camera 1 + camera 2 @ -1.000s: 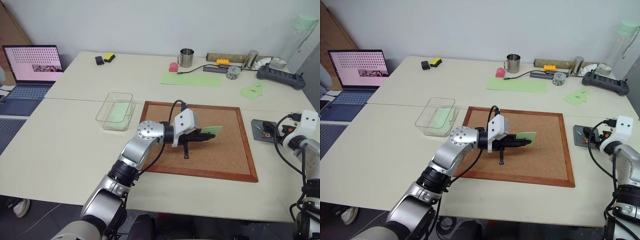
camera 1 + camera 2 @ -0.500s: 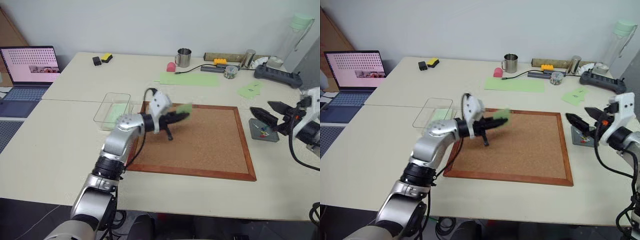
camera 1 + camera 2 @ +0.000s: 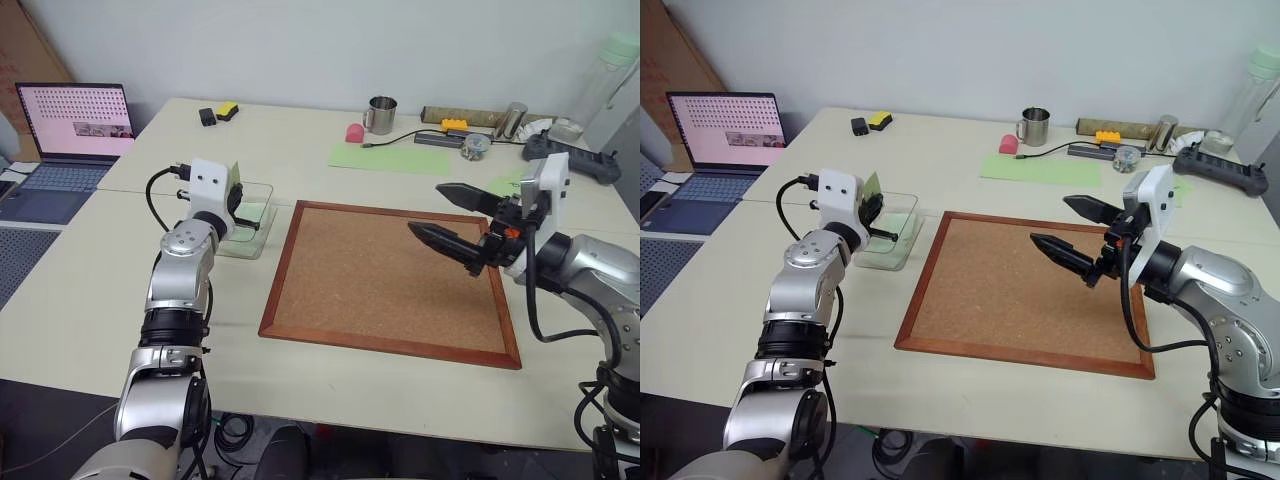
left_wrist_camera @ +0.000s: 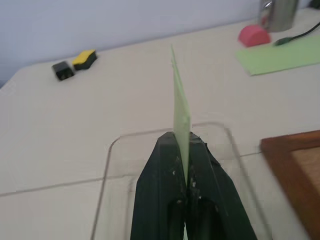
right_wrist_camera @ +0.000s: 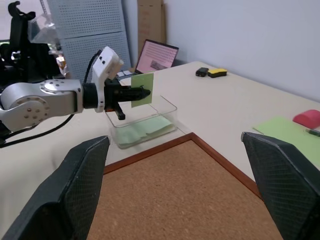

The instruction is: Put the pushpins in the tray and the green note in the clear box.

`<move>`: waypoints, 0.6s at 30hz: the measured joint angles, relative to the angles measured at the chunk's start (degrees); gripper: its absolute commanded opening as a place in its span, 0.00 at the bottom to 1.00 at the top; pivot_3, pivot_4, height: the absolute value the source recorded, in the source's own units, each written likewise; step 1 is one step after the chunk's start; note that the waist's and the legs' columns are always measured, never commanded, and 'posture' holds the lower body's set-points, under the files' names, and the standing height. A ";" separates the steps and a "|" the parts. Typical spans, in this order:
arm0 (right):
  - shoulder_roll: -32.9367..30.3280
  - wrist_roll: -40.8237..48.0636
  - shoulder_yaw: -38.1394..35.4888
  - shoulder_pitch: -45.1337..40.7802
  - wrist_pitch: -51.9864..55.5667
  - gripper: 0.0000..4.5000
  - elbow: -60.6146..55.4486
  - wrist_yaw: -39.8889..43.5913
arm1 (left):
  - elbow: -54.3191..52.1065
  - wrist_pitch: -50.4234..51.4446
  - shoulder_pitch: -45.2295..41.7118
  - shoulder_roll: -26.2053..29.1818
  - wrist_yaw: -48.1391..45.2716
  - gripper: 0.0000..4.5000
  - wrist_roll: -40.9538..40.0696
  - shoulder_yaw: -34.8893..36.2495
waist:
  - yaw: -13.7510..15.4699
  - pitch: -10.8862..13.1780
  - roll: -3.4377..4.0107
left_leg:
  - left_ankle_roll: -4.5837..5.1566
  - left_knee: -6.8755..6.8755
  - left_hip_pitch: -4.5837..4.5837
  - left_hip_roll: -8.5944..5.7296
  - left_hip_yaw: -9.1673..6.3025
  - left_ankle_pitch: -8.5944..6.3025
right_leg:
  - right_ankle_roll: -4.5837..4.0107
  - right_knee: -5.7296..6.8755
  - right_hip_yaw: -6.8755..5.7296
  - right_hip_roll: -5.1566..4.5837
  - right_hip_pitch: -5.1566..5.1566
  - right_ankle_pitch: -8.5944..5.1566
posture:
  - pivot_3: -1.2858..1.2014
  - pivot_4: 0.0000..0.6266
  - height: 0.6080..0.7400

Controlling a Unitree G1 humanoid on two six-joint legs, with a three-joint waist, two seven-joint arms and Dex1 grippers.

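Observation:
My left gripper (image 3: 878,212) is shut on the green note (image 3: 872,186), which stands upright and edge-on between the fingers (image 4: 165,170). It hangs just above the clear box (image 3: 902,250), where some light-green paper lies on the bottom. In the right wrist view the green note (image 5: 142,89) shows above the clear box (image 5: 167,107). My right gripper (image 3: 428,210) is open and empty, held level above the right half of the corkboard. The tray and the pushpins are hidden behind my right arm.
A framed corkboard (image 3: 380,285) fills the table's middle. A laptop (image 3: 80,125) stands at the far left. Along the back are a metal mug (image 3: 380,113), a pink object (image 3: 354,132), a long pale-green sheet (image 3: 390,157) and a black device (image 3: 590,165).
My left gripper has swung left with the green note, from over the corkboard to above the clear box. My right gripper has risen and come left from the tray to over the corkboard.

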 measured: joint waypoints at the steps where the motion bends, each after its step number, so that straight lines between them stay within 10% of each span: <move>1: 0.00 0.09 0.04 0.00 0.00 0.99 0.00 -0.05 | 0.41 0.04 0.20 -0.01 0.20 0.00 0.00 0.00 | 0.02 0.00 0.00 | 0.00 0.00 0.00 0.00 0.00 0.00 | 0.00 0.00 0.00 0.00 0.00 0.00 | 0.52 0.24 1.00; 18: -0.35 0.53 0.06 0.18 -0.28 1.00 0.13 -2.17 | 0.50 -0.80 0.79 -0.55 -0.26 0.69 -1.20 0.07 | -0.08 0.00 0.00 | 0.00 0.00 0.01 0.00 0.02 0.00 | 0.00 0.04 0.02 0.01 -0.02 0.00 | 0.52 0.24 1.00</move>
